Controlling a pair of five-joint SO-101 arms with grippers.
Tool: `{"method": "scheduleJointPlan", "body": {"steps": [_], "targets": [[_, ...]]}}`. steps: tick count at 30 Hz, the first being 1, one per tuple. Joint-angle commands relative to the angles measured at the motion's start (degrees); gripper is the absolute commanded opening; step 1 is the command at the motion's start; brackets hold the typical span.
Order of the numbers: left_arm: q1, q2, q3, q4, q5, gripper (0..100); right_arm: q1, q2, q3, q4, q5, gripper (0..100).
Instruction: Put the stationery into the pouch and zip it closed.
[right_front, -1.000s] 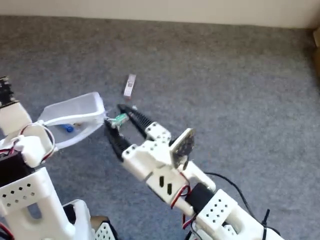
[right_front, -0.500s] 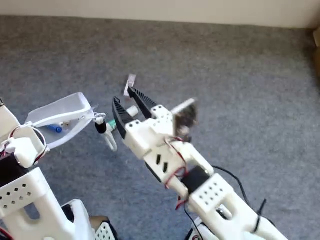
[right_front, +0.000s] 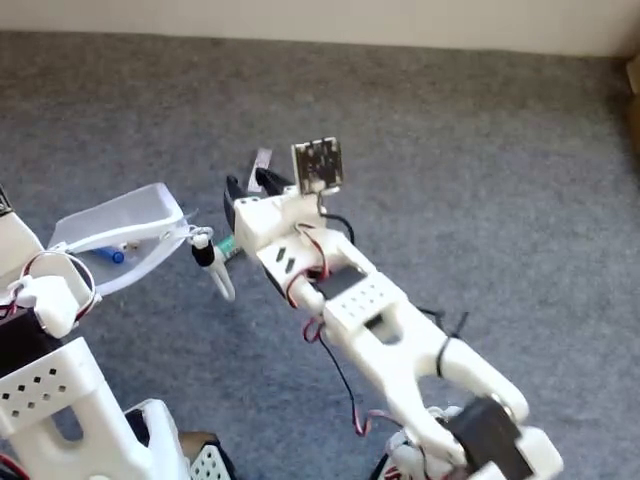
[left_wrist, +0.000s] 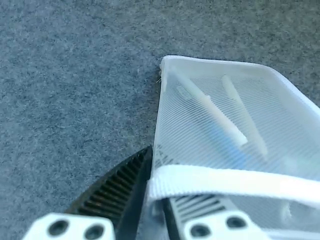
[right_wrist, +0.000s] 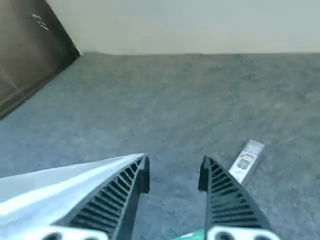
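A translucent white pouch (right_front: 118, 235) is held off the carpet at the left, mouth facing right, with pens inside (left_wrist: 215, 115). My left gripper (left_wrist: 152, 192) is shut on the pouch's white webbing edge (left_wrist: 225, 181). The zipper pull (right_front: 205, 250) and its white loop hang at the mouth. A small green item (right_front: 228, 245) lies beside the pull. My right gripper (right_front: 248, 184) stands open over the carpet just past the pouch, its fingertips (right_wrist: 142, 172) apart and holding nothing. A small white stick-shaped item (right_wrist: 245, 161) lies on the carpet beyond it (right_front: 260, 158).
Grey carpet (right_front: 480, 170) stretches free to the right and the far side, up to a pale wall. A dark piece of furniture (right_wrist: 25, 55) stands by that wall. The right arm's body (right_front: 380, 330) crosses the middle of the high view.
My right gripper has drawn away from the pouch's mouth and swung to the far side, toward the small white item. The pouch has shifted slightly left. The green item stays by the zipper pull.
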Motion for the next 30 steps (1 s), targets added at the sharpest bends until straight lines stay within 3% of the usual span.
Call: {"method": "scheduleJointPlan", "body": {"steps": [1,21,30], "targets": [[-0.9,-0.3,-0.4,-1.2,0.6,0,1.5,4.6,-7.0,0.2,-0.7,15.6],[-0.9,-0.3,-0.3,-1.2,0.6,0,2.3,33.6,-26.4,0.4,-0.4,15.9],[-0.9,-0.3,-0.3,-1.2,0.6,0,3.4,42.5,-38.7,15.5,-0.4,15.9]]}}
